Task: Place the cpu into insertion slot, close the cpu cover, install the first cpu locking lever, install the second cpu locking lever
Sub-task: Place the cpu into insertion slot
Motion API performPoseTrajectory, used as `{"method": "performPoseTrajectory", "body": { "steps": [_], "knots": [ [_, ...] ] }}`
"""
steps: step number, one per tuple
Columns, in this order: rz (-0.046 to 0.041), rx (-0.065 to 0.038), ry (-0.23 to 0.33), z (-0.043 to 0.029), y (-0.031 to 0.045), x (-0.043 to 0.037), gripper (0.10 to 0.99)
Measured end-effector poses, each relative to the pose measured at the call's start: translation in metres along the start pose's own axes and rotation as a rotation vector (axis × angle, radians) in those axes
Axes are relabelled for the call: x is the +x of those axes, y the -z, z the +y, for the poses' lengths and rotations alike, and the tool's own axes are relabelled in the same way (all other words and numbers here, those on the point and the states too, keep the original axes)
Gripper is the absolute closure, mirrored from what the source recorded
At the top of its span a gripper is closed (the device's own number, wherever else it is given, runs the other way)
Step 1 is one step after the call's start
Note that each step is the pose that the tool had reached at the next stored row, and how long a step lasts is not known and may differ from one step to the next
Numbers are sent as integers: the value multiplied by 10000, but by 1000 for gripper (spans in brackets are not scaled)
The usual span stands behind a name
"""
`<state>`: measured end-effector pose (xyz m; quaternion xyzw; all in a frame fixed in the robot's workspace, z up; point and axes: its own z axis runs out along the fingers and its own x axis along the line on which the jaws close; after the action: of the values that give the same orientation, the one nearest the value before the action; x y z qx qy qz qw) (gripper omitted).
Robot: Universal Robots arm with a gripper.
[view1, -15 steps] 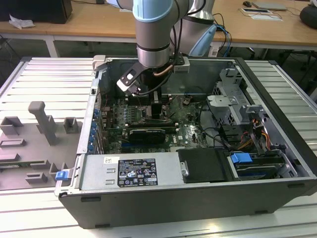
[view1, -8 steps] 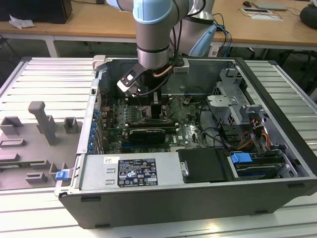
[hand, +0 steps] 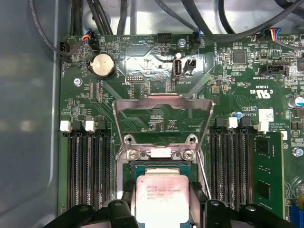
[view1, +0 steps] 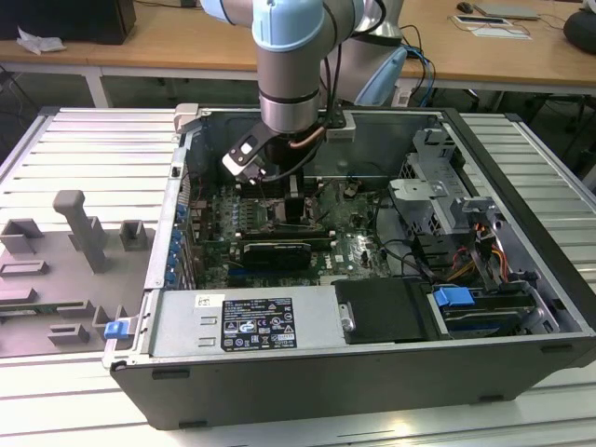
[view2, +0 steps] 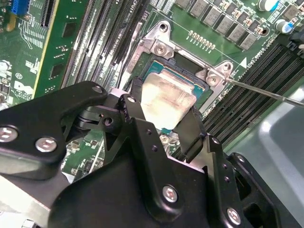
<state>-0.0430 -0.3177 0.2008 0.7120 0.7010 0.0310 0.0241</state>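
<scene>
Green board (hand: 142, 71) below: tool (view2: 165, 104) grips cpu (hand: 163, 199) at insertion slot (hand: 142, 168) (cpu cover (hand: 164, 100) open).

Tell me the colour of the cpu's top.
The cpu top is silvery-beige; best in the second wrist view.

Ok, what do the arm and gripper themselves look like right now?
The arm is a silver-grey tube with pale blue joint caps, and a black cable runs down its side. The gripper is matte black: angular linked plates, silver screw heads, two narrow fingers.
</scene>
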Motion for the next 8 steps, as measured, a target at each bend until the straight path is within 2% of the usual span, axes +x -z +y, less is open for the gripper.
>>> {"method": "performPoseTrajectory", "body": {
  "steps": [8],
  "knots": [
    [-3,1,-1,-1,-10,0,549]
  ]
}}
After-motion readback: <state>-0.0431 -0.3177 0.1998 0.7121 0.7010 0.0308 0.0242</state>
